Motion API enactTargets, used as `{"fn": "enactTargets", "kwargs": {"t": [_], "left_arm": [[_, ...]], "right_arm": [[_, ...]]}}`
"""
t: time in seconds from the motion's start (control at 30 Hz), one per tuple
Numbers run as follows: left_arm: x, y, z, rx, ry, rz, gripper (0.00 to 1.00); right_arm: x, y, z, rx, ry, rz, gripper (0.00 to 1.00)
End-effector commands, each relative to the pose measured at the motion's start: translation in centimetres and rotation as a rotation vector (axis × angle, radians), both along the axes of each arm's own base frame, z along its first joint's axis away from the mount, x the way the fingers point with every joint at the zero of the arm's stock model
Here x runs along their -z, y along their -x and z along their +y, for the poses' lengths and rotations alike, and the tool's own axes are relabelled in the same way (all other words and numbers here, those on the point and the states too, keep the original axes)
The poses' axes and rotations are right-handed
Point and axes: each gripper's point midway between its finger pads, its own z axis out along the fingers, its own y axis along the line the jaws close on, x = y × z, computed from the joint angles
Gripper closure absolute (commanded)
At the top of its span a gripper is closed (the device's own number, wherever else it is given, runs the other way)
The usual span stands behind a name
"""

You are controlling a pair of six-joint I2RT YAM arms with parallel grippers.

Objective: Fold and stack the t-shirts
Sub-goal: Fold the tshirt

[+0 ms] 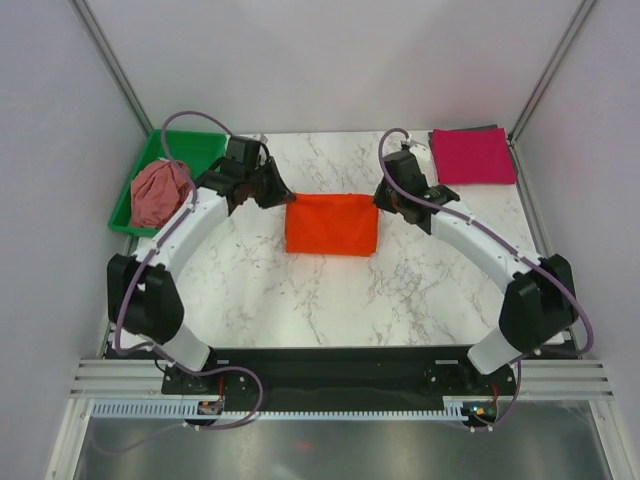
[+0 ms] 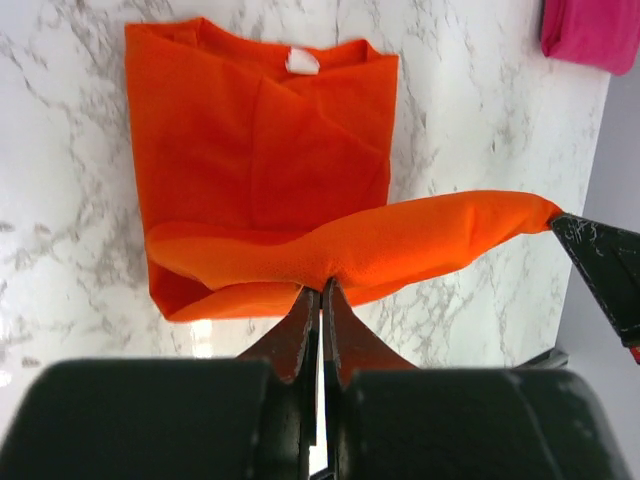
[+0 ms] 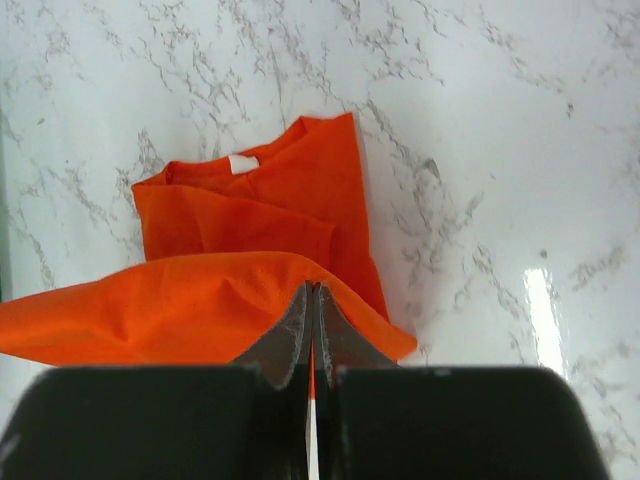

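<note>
The left arm's jaws are pressed fully together on a lifted edge of the bright orange cloth t-shirt (image 2: 260, 150). The right arm's jaws are closed just as tightly on the same edge further along. A band of cloth is stretched between the two pairs, raised off the white marbled worktop (image 2: 60, 300). Just beyond both pairs of jaws the rest of this shirt lies flat, its sides seemingly turned in, and the small white neck label (image 2: 301, 61) sits at the end farthest from them. I judge the step in hand to be the crosswise fold of this shirt, with the held edge up but not yet carried over. The next move calls for both arms to travel together toward the label end, keeping the band level and taut. They should then lower it so the edge meets the collar before either pair opens. An uneven pace would likely skew the fold or drag the layer beneath. Farther off, to the right of the right arm's jaws, a magenta-pink cloth t-shirt folded into a flat square (image 1: 472, 156) lies on the worktop, probably the base of the stack. Well to the left of the left arm's jaws, a dusty rose cloth t-shirt (image 1: 160, 193) sits crumpled in the green plastic tray (image 1: 200, 150), not yet folded.
</note>
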Motion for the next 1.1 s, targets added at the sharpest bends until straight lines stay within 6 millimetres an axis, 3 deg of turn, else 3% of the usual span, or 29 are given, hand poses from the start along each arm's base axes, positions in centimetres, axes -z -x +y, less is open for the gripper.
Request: {"fn": "enactTargets", "kwargs": {"t": [0.0,0.1,0.13,0.2,0.23,0.3,0.33,0.37,0.4,0.47,0.5,0.6,0.67,0.73,0.83,0.87,0.9,0.93,0.97,1.0,1.03,1.07], "left_arm": [[0.0,-4.4,-0.1,0.051,-0.022,-0.045,0.98],[0.1,-7.1,-0.2,0.062,0.004,-0.049,0.98],[2.1,-8.1,-0.4,0.067,-0.005,-0.015,0.98],[2.1,-10.3,-0.9,0.095,-0.009,-0.046,0.98],[4.6,-11.3,-1.1,0.102,-0.018,-0.008,0.98],[4.8,-13.4,-1.1,0.101,0.016,-0.013,0.98],[7.2,-14.1,-1.1,0.098,0.021,0.031,0.98],[7.8,-14.8,-1.0,0.089,0.026,0.037,0.98],[7.0,-16.3,-0.8,0.084,0.027,0.000,0.98],[9.5,-17.8,-0.7,0.083,0.026,0.021,0.98],[8.8,-19.2,-0.3,0.071,0.038,-0.007,0.98],[9.2,-21.9,0.3,0.050,0.058,-0.039,0.96],[7.7,-23.5,0.5,0.054,0.080,-0.094,0.84],[7.7,-24.0,0.9,0.046,0.083,-0.100,0.67],[5.9,-23.7,2.8,0.031,0.050,-0.132,0.60],[7.2,-22.8,3.5,0.042,0.008,-0.110,0.58],[7.0,-22.1,3.7,0.048,-0.014,-0.113,0.57],[5.4,-21.4,4.1,0.052,-0.032,-0.135,0.55],[7.3,-19.9,4.6,0.060,-0.061,-0.088,0.53],[7.8,-19.0,4.7,0.071,-0.071,-0.072,0.51],[6.9,-18.2,4.6,0.086,-0.073,-0.083,0.48],[8.7,-16.7,4.6,0.118,-0.083,-0.039,0.48]], "right_arm": [[-0.4,-3.4,1.4,-0.071,0.019,-0.035,1.00],[1.2,-6.4,1.3,-0.061,0.031,-0.017,1.00],[2.1,-7.8,1.2,-0.056,0.033,-0.003,1.00],[3.2,-9.0,1.1,-0.051,0.038,0.011,1.00],[4.3,-10.3,0.8,-0.039,0.041,0.022,1.00],[5.1,-11.7,1.2,-0.072,0.024,0.025,1.00],[6.2,-13.1,1.1,-0.067,0.025,0.034,1.00],[6.7,-13.7,1.0,-0.066,0.025,0.038,1.00],[7.3,-14.3,0.8,-0.078,0.019,0.044,1.00],[8.5,-15.9,1.0,-0.087,0.012,0.041,1.00],[9.0,-16.4,1.2,-0.108,0.006,0.041,1.00],[10.0,-18.7,0.9,-0.134,-0.027,0.018,0.94],[9.8,-20.0,1.8,-0.200,-0.053,-0.037,0.87],[9.1,-20.7,2.7,-0.287,-0.079,-0.068,0.66],[7.4,-20.0,2.3,-0.353,-0.086,-0.081,0.40],[7.1,-19.5,2.2,-0.367,-0.090,-0.077,0.38],[7.9,-18.5,1.9,-0.385,-0.101,-0.043,0.35],[6.9,-17.8,1.8,-0.408,-0.113,-0.044,0.35],[6.9,-16.8,2.1,-0.445,-0.130,-0.033,0.35],[7.2,-15.4,2.0,-0.459,-0.132,-0.016,0.36],[7.4,-14.6,2.1,-0.474,-0.143,-0.002,0.35],[7.5,-13.8,2.6,-0.507,-0.169,0.009,0.36]]}}
